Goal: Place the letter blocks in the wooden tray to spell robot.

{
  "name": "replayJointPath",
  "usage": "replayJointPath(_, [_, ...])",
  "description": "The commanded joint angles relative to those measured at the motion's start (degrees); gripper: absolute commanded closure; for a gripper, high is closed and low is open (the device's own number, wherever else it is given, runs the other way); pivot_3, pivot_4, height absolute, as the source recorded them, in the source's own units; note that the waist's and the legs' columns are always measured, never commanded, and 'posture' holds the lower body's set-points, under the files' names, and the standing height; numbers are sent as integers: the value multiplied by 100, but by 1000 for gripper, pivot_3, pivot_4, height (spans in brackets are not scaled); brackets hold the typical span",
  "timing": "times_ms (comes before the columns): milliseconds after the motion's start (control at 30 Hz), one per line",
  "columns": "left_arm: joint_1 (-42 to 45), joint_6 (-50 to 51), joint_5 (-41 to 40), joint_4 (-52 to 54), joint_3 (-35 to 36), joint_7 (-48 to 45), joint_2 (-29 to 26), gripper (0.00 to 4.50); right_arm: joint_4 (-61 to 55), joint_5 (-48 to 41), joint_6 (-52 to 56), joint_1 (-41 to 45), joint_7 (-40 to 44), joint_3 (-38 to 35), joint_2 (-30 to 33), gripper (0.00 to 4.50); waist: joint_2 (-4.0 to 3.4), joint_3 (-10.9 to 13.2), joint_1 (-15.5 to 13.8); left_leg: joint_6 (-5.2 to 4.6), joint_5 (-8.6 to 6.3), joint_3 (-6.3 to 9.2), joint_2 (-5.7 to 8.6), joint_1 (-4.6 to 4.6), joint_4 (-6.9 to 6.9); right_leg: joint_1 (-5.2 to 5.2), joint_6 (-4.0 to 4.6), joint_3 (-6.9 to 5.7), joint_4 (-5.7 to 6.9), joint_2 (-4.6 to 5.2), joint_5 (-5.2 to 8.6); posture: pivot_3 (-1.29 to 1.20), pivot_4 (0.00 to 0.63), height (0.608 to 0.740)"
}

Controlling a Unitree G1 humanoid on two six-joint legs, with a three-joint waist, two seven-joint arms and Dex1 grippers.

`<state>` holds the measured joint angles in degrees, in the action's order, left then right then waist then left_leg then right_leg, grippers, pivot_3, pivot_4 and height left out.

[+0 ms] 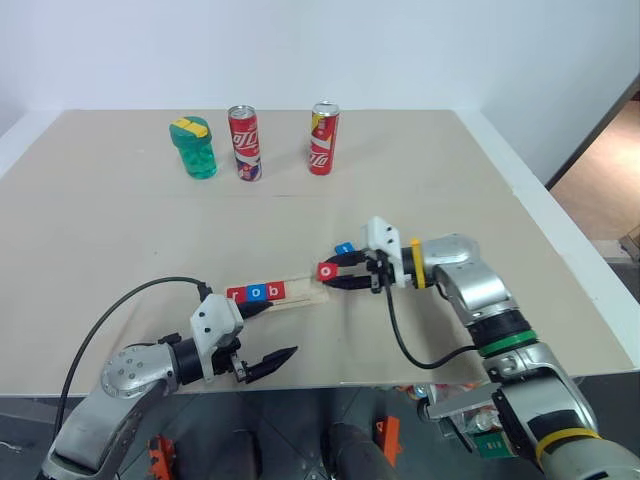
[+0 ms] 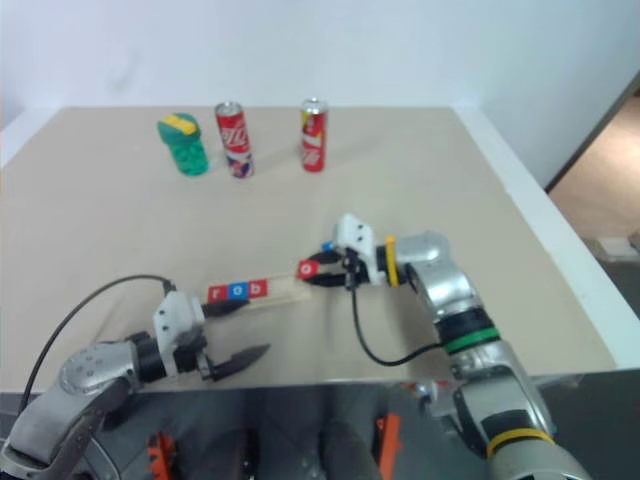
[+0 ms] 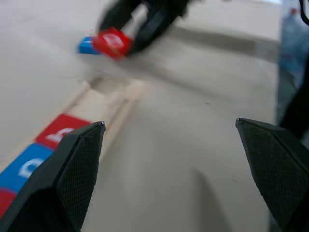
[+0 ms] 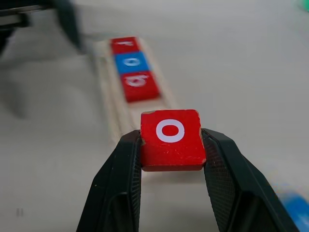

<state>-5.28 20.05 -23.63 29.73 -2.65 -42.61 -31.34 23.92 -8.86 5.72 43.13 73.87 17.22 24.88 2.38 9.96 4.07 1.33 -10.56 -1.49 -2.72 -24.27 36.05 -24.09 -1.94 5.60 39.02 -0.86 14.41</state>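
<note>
On the bench's (image 1: 120, 230) near left, my left jaws (image 1: 262, 339) hang released beside the wooden tray (image 1: 300, 294), out of the way. Its groove holds r, o, b (image 1: 258, 293). My right jaws (image 4: 170, 169) clamp the red o block (image 4: 171, 139) over the empty end; the blue block (image 1: 344, 247) waits beyond.

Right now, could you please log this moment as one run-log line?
right fingers: shut on red o block | wooden tray: r, o, b placed | blue block: on table | left gripper: open
</note>
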Motion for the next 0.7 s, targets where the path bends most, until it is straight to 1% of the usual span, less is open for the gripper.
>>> replayJointPath(33, [0,10,-66,2,290,393,222,0,266,189,-316,269,85,117,-182,3042,0,0,1,1,-1,-3,2,-1,-1,-1,1,1,0,3,0,0,150,740])
replayJointPath(367, [-140,13,61,49,314,604,293,0,1194,493,-743,746,25,220,-694,3042,0,0,10,3,-1,-3,3,0,5,0,-2,-2,1,5,-5,0,150,740])
replayJointPath(700, [-167,26,86,55,300,627,294,0,1675,639,-965,952,39,205,-908,3042,-1,0,12,3,-1,-7,1,4,4,0,1,-1,1,4,-5,0,150,740])
